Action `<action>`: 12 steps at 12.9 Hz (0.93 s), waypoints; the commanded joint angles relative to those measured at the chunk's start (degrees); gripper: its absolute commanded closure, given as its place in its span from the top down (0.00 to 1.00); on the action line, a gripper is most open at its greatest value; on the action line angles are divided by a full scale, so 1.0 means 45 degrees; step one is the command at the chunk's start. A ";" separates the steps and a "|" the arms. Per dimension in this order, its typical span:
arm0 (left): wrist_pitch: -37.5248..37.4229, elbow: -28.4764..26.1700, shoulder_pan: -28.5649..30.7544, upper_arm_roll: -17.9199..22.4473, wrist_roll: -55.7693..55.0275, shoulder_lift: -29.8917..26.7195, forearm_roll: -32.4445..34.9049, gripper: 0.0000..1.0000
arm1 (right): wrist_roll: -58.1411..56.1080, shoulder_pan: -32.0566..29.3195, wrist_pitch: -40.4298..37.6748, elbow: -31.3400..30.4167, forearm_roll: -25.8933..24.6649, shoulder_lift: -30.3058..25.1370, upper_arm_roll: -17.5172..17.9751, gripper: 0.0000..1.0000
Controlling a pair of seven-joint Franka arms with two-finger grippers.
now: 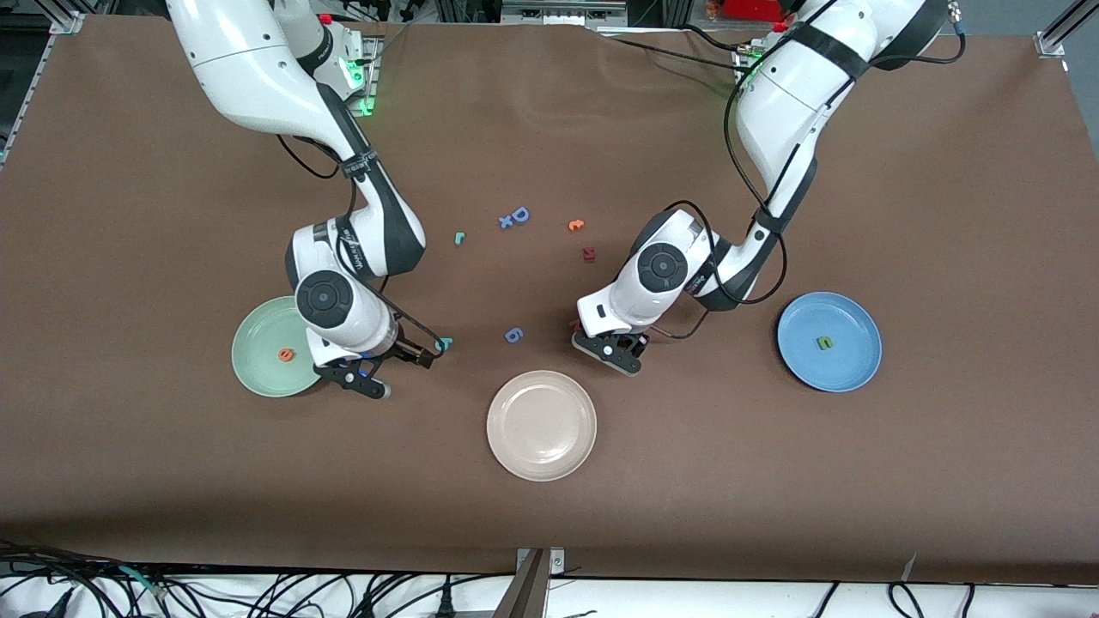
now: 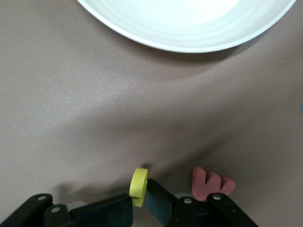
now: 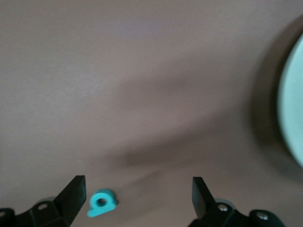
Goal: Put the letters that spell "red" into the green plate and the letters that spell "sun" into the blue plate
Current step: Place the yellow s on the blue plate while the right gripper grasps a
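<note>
Three plates: the green plate [image 1: 258, 356] with one orange e [image 1: 284, 353] on it, a cream plate [image 1: 541, 425] as my landmark, and the blue plate [image 1: 829, 341] with one olive letter [image 1: 824, 343]. Loose letters I count farther from the camera than the cream plate: teal r [image 1: 459, 238], blue x, blue D [image 1: 515, 216], an orange letter, a dark red letter, blue 6 [image 1: 513, 335]. My right gripper [image 3: 137, 196] hangs spread wide beside the teal d [image 3: 101, 203], not touching it. My left gripper [image 2: 138, 208] is squeezed on a yellow letter [image 2: 138, 185], a pink w [image 2: 210, 184] just beside.
</note>
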 commanded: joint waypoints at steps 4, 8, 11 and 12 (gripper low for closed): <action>-0.0100 0.0158 0.0238 0.0131 -0.0048 -0.0022 -0.0057 0.15 | 0.1335 0.0360 0.1647 0.0495 0.0179 0.1017 0.0349 0.99; -0.0781 0.0197 0.0588 0.0111 -0.0009 -0.0587 -0.0018 0.15 | 0.1571 0.0556 0.1650 0.0436 0.0179 0.1076 0.0368 0.96; -0.1056 0.0197 0.0902 0.0053 0.0011 -0.0900 -0.0018 0.13 | 0.1571 0.0654 0.1553 0.0339 0.0179 0.1076 0.0368 0.80; -0.1348 0.0216 0.0999 0.0053 -0.0009 -0.1114 -0.0037 0.12 | 0.1571 0.0731 0.1552 0.0242 0.0179 0.1057 0.0388 0.76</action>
